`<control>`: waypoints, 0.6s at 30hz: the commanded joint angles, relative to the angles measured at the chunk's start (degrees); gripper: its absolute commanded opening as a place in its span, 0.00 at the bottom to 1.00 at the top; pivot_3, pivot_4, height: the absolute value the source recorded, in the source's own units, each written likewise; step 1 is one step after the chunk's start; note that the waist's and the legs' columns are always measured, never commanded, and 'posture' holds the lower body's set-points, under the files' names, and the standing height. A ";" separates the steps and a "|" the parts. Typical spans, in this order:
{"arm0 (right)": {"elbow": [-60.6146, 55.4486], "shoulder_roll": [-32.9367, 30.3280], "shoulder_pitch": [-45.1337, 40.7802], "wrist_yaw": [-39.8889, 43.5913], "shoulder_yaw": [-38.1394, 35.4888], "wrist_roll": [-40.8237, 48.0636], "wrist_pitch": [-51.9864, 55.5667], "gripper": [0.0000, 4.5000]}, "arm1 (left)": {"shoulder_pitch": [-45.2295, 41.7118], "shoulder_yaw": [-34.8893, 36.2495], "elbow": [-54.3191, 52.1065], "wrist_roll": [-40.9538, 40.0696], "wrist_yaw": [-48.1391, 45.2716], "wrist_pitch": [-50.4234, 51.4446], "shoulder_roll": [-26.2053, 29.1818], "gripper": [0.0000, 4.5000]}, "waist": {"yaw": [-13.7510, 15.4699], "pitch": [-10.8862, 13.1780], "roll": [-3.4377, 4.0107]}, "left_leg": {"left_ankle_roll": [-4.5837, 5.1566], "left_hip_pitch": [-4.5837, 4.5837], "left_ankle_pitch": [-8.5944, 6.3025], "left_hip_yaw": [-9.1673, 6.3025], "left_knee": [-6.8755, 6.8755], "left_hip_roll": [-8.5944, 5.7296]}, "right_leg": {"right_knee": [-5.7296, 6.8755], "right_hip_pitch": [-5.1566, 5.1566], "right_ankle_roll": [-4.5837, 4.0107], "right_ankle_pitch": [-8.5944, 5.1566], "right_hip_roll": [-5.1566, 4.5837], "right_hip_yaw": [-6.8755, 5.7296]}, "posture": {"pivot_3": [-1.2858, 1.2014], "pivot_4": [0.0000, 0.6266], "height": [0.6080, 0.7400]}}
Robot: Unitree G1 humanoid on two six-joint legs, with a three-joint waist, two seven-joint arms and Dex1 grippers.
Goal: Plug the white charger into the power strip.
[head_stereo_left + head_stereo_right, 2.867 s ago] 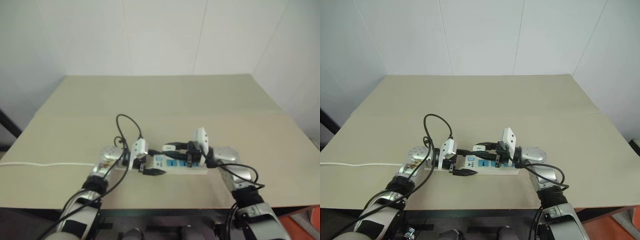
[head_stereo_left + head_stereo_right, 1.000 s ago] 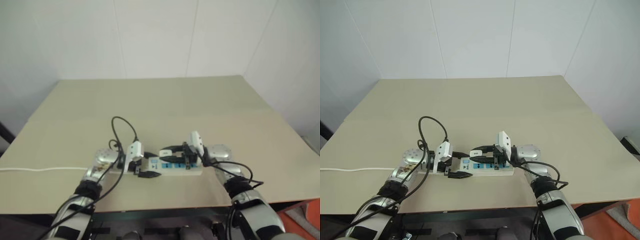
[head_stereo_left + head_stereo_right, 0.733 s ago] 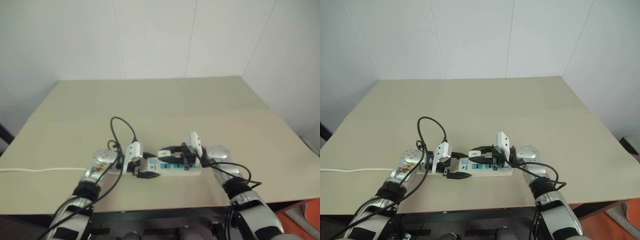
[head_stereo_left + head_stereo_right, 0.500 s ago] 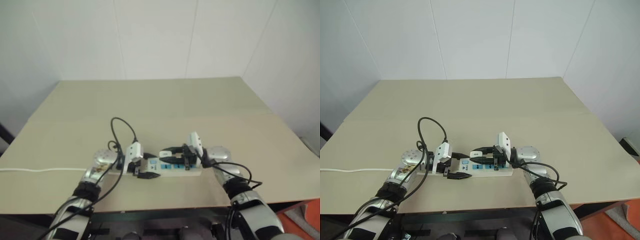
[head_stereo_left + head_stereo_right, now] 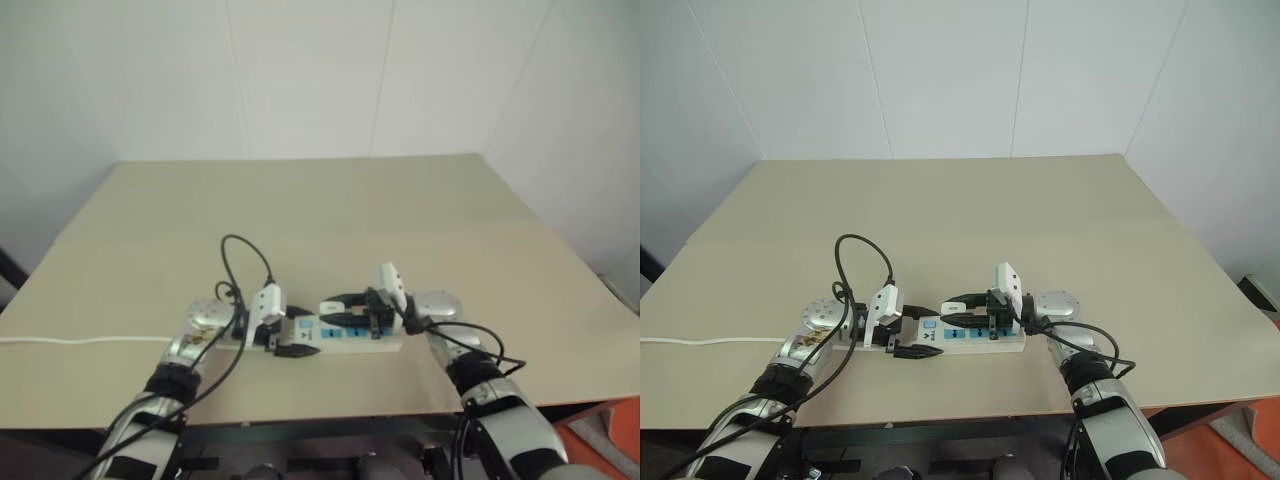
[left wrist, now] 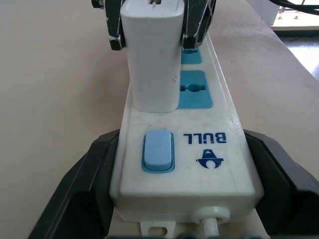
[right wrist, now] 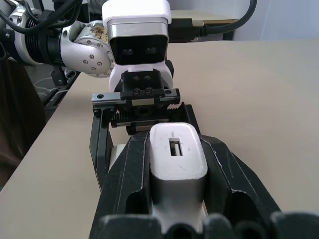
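From my head cameras, both arms meet at the near edge of the bench (image 5: 1060, 200), where the strip (image 5: 975, 341) lies flat, its long axis running left to right across my view. At that range the charger is hard to make out among the black fingers.

The wrist cameras fill in what the head view cannot. My left wrist view looks straight down the strip's length from its switch end: the left tool (image 6: 184, 184) is clamped on the strip, one black finger (image 6: 82, 191) against each long side, with the blue switch (image 6: 158, 151) and the printed logo between them. Just past the switch the charger (image 6: 152, 55) stands upright on the strip, its base touching the strip's top face over the first socket, covering most of it; a blue socket face (image 6: 195, 90) shows just beside it, another behind. Whether the prongs are fully seated I cannot tell.

My right wrist view looks down on the charger's top (image 7: 175, 154), its slot facing up, with the right tool (image 7: 177, 186) clamped on it, fingers pressed to two opposite sides. Beyond it the left arm's white camera module faces back.

A white cord (image 5: 710, 339) trails left across the bench from the strip; a black cable (image 5: 855, 262) loops above my left wrist.
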 commanded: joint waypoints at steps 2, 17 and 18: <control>3.54 -0.86 1.51 0.76 3.40 -6.35 1.01 0.25 | -0.34 0.46 -2.73 -0.82 -1.48 -0.81 1.29 0.73 | -0.01 0.00 0.00 | 0.00 0.00 0.00 0.00 -0.01 0.02 | 0.00 -0.01 -0.02 0.00 0.02 0.00 | 0.52 0.24 1.00; 4.61 0.31 0.56 1.57 3.11 -7.28 0.29 0.25 | -0.40 0.48 -2.58 -0.97 -1.58 -0.75 1.48 0.73 | -0.07 0.00 0.00 | 0.00 0.00 0.00 0.03 -0.09 0.15 | 0.05 -0.12 -0.13 -0.01 0.15 0.00 | 0.52 0.24 1.00; 4.52 0.30 0.62 1.32 3.01 -7.20 0.76 0.33 | -0.45 0.47 -2.50 -0.96 -1.58 -0.76 1.44 0.73 | -0.07 0.00 0.00 | 0.00 -0.01 0.00 0.03 -0.09 0.15 | 0.05 -0.13 -0.13 -0.01 0.15 0.00 | 0.52 0.24 1.00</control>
